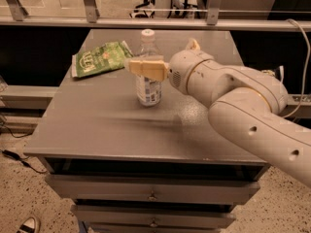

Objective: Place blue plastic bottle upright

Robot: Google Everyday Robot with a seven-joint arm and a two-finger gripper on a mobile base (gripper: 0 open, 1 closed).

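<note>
Your tool [162, 54] hangs spread wide over the counter [97, 130]; the blue plastic bottle [148, 89] stands upright just behind its near finger.

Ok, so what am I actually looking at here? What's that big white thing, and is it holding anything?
The big white jointed arm belongs to a mobile robot and reaches in from the right. At its end is the gripper, the robot's clamp-like hand. It is right at a small clear, bluish plastic water bottle with a white cap, which stands upright on the grey top of a cabinet with drawers. Part of the gripper crosses in front of the bottle, but it is open and not actually gripping it. A flat green snack bag lies near the back left corner. There is only one camera, looking down on the tabletop from the front.
</note>
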